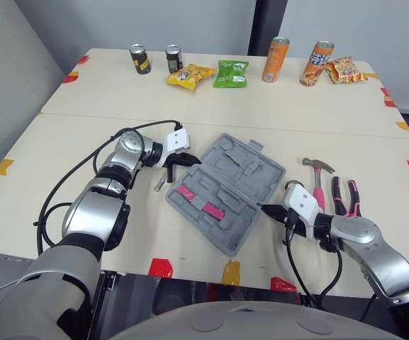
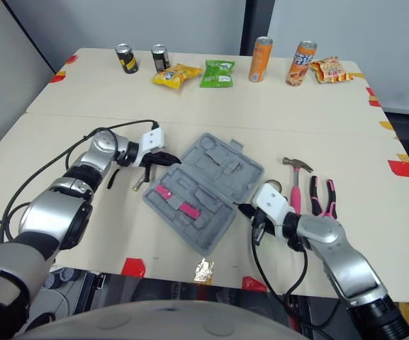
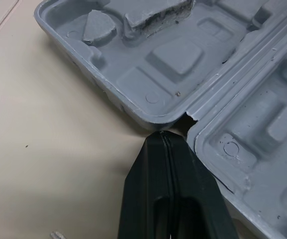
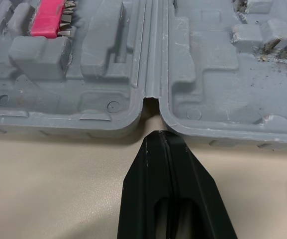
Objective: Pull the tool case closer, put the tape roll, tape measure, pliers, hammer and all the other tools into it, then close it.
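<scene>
The grey tool case (image 1: 225,191) lies open in the middle of the table with red bit holders (image 1: 198,200) in its near half. My left gripper (image 1: 190,160) is shut, its tip at the case's left hinge notch (image 3: 185,119). Shut as well, my right gripper (image 1: 268,210) points at the right hinge notch (image 4: 151,102). A hammer (image 1: 318,177) with a pink handle and pink pliers (image 1: 346,196) lie right of the case. A small metal bit (image 1: 159,185) rests just left of the case.
At the table's far edge stand two dark cans (image 1: 140,58), two orange cans (image 1: 276,59), and several snack bags (image 1: 190,74). Red and yellow tape marks (image 1: 160,268) dot the table edges. Cables loop beside my left arm.
</scene>
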